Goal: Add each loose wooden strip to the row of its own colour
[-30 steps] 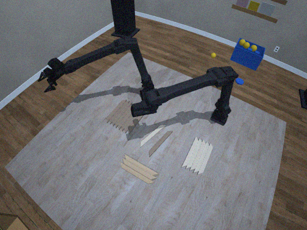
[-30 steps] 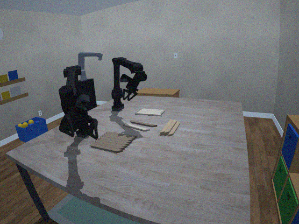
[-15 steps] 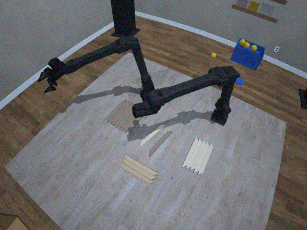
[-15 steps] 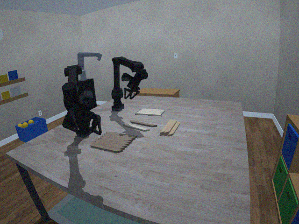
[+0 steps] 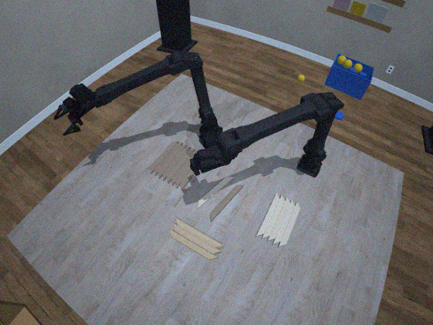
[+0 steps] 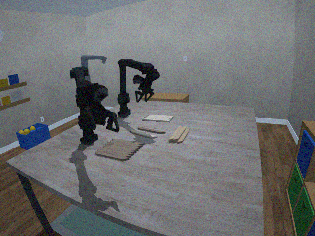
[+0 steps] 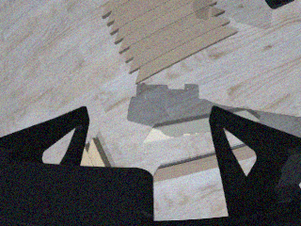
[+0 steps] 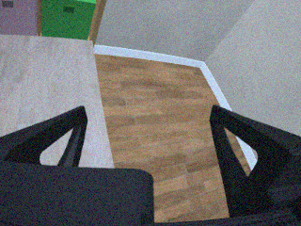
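Note:
A loose white strip (image 5: 214, 191) (image 6: 143, 133) (image 7: 188, 126), partly in shadow, lies beside a loose brown strip (image 5: 226, 202) (image 6: 151, 130) (image 7: 202, 163). The brown row (image 5: 172, 162) (image 6: 119, 149) (image 7: 165, 38) has several strips, as does the white row (image 5: 279, 220) (image 6: 158, 117). The pale tan row (image 5: 196, 239) (image 6: 179, 134) (image 7: 94, 156) has three. My left gripper (image 6: 142, 101) (image 7: 149, 113) is open and empty, high above the table between the brown row and loose strips; the top view mostly hides its fingers. My right gripper (image 5: 59, 126) (image 8: 148, 112) is open and empty, beyond the table edge.
The table (image 5: 314, 279) (image 6: 203, 177) carries all the strips. The two arms stand along one side, the left arm's base near the white row and the right arm's near the brown row. A blue bin (image 5: 346, 82) (image 6: 34, 137) with yellow balls stands on the floor.

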Available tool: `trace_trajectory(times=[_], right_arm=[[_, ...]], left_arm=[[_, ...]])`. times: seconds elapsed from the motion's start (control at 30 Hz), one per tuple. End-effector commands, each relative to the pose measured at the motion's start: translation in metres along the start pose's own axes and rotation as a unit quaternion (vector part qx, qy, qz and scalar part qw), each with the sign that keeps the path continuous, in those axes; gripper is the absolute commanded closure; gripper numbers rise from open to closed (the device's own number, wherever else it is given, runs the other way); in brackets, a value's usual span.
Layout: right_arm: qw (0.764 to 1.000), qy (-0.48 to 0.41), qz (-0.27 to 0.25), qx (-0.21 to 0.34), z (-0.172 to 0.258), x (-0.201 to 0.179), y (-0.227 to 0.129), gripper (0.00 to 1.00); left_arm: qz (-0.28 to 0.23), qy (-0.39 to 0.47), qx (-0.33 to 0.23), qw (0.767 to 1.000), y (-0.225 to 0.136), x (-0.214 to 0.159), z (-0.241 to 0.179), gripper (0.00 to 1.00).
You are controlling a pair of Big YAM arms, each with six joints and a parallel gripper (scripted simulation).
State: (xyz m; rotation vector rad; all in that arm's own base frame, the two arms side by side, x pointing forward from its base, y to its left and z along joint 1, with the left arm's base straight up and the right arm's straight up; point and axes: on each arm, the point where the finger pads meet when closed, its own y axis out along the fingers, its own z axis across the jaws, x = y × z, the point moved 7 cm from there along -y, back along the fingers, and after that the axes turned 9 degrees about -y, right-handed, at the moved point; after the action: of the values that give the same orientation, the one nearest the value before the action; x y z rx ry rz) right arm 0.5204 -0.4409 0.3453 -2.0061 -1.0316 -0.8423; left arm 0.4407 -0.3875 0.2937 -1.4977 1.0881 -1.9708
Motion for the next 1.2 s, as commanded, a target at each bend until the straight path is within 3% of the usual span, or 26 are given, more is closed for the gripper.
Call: trace_trajectory(times=[0.0, 0.3, 0.67, 0.8, 1.17], right_arm=[[0.999, 0.008, -0.052, -0.009, 0.015, 0.066, -0.024, 0.0], [0.998, 0.017, -0.064, -0.002, 0.037, 0.091, -0.036, 0.0], [0.994, 0.04, -0.095, 0.019, 0.083, 0.137, -0.067, 0.0], [0.994, 0.04, -0.099, 0.018, 0.085, 0.143, -0.071, 0.0], [0.989, 0.065, -0.128, 0.04, 0.127, 0.181, -0.108, 0.0]], left_arm=[[-0.003, -0.055, 0.08, 0.995, -0.046, -0.01, 0.009, 0.0], [0.0, -0.098, 0.136, 0.986, -0.068, -0.025, 0.015, 0.0], [-0.008, -0.181, 0.244, 0.953, -0.123, -0.057, 0.02, 0.0], [-0.011, -0.188, 0.257, 0.948, -0.128, -0.057, 0.02, 0.0], [-0.034, -0.264, 0.359, 0.895, -0.181, -0.086, 0.016, 0.0]])
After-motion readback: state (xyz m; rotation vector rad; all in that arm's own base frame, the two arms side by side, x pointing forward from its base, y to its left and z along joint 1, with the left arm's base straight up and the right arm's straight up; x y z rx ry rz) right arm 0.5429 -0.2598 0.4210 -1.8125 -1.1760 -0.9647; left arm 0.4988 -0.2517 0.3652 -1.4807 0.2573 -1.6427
